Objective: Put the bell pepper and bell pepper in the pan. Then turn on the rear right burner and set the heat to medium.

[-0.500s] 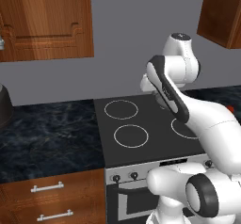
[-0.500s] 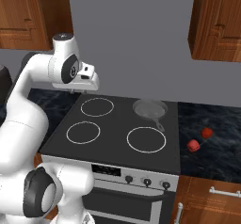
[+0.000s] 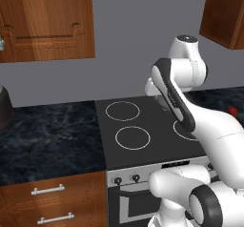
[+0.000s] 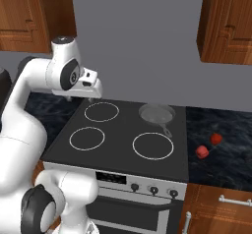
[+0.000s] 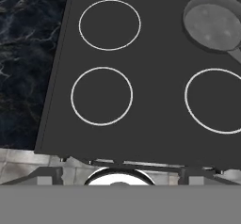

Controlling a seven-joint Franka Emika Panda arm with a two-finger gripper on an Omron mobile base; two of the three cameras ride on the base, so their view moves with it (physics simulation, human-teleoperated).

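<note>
progress: nothing done | pan (image 4: 156,114) empty on rear right burner (image 5: 212,25) | both bell peppers (image 4: 201,152) (image 4: 215,139) on counter (image 4: 221,154) right of cooktop (image 4: 123,139) | end effector (image 4: 91,88) high over cooktop's rear left, holding nothing, jaw state cannot be told | left: load both peppers, turn burner knob to medium

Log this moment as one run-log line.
stage: start | small grey-silver frying pan: empty, rear right burner | two glossy red bell peppers: right counter | hand: above cooktop, holding nothing

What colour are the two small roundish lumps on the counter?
Glossy red bell peppers, clearest in the right base view.
</note>
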